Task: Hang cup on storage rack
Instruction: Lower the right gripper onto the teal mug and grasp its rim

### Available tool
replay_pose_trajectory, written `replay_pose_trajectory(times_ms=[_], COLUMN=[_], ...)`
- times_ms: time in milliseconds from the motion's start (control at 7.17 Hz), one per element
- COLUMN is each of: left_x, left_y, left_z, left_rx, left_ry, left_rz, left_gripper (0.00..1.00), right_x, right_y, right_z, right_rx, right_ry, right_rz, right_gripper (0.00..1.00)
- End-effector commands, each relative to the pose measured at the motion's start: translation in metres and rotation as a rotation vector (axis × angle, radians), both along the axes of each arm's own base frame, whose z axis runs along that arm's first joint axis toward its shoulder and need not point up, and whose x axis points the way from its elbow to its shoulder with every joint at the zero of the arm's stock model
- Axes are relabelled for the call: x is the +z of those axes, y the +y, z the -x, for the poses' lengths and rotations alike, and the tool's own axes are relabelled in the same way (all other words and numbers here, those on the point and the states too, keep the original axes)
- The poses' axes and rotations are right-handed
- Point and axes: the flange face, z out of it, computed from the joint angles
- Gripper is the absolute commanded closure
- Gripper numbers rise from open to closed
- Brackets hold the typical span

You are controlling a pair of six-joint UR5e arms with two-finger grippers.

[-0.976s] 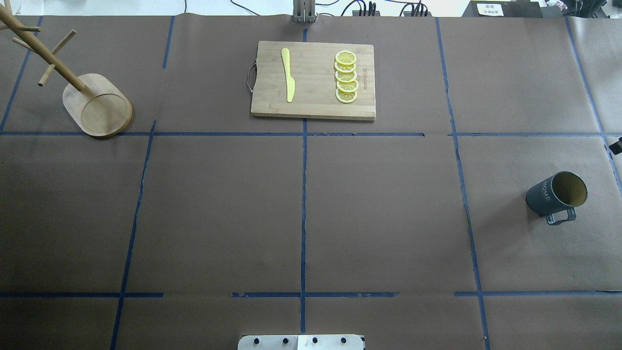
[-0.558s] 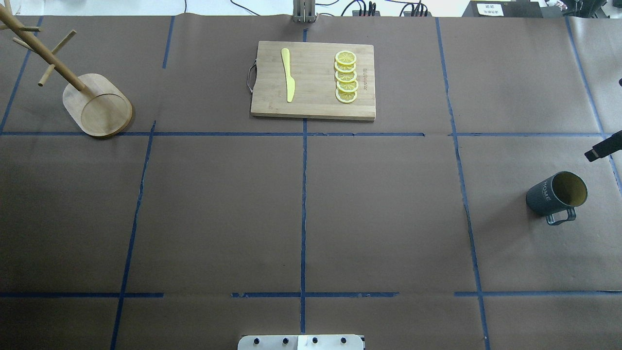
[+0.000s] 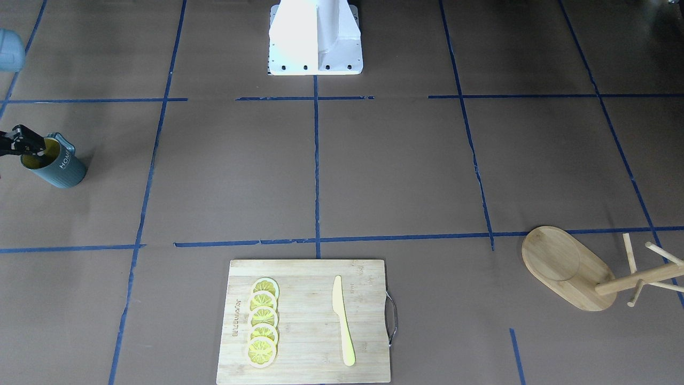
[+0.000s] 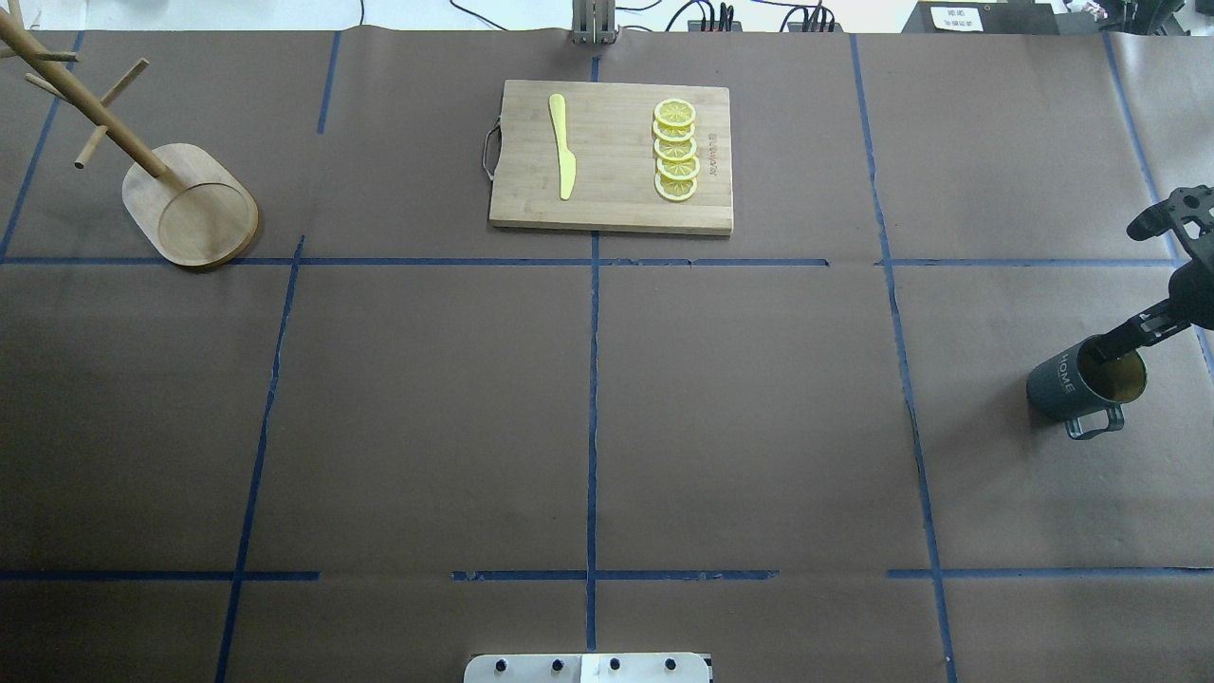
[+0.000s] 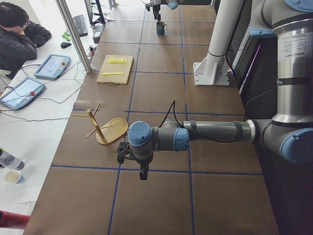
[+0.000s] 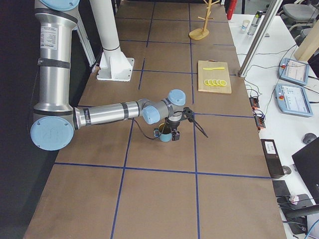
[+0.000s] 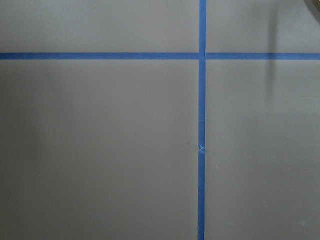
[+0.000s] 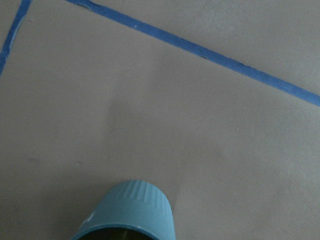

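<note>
The cup (image 4: 1062, 379), dark teal-grey and ribbed with a yellow inside and "HOME" lettering, stands at the table's right edge with its handle toward the robot. It also shows in the front-facing view (image 3: 59, 168) and at the bottom of the right wrist view (image 8: 130, 212). My right gripper (image 4: 1113, 293) is open wide, and one of its fingers (image 3: 24, 143) reaches into the cup's mouth. The storage rack (image 4: 190, 204) stands upright at the far left with its pegs bare. My left gripper (image 5: 132, 159) hangs over the table near the rack (image 5: 105, 129). I cannot tell if it is open.
A bamboo cutting board (image 4: 612, 190) with several lemon slices (image 4: 675, 152) and a yellow knife (image 4: 562, 147) lies at the far middle. The robot's white base (image 3: 315, 37) stands at the near middle edge. An operator (image 5: 19, 34) sits beyond the table.
My right gripper has come in from the right edge and moved down to the cup, and one finger now enters its mouth. The cup and rack have not moved.
</note>
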Motion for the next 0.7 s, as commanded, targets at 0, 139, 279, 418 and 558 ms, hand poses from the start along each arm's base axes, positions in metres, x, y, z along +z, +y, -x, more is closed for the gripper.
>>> replay_pose_trajectory(times_ms=[0, 139, 279, 418, 558], left_x=[0.0006, 0.0007, 0.0007, -0.0001, -0.0001], left_y=[0.0001, 0.0001, 0.0001, 0.0, 0.0], left_z=[0.0, 0.0, 0.0, 0.0, 0.0], left_rx=[0.0, 0.0, 0.0, 0.0, 0.0], left_ry=[0.0, 0.0, 0.0, 0.0, 0.0], left_rz=[0.001, 0.001, 0.001, 0.0, 0.0], left_gripper=[0.0, 0.0, 0.0, 0.0, 0.0], right_x=[0.0068, 0.0078, 0.0077, 0.0081, 0.0101], right_y=[0.0044, 0.0048, 0.0048, 0.006, 0.0073], right_z=[0.013, 0.0137, 0.0138, 0.0139, 0.0129], right_rx=[-0.025, -0.026, -0.027, -0.028, -0.025], right_ry=[0.02, 0.022, 0.021, 0.015, 0.013], right_rz=[0.002, 0.005, 0.005, 0.014, 0.025], right_gripper=[0.58, 0.93, 1.0, 0.99, 1.0])
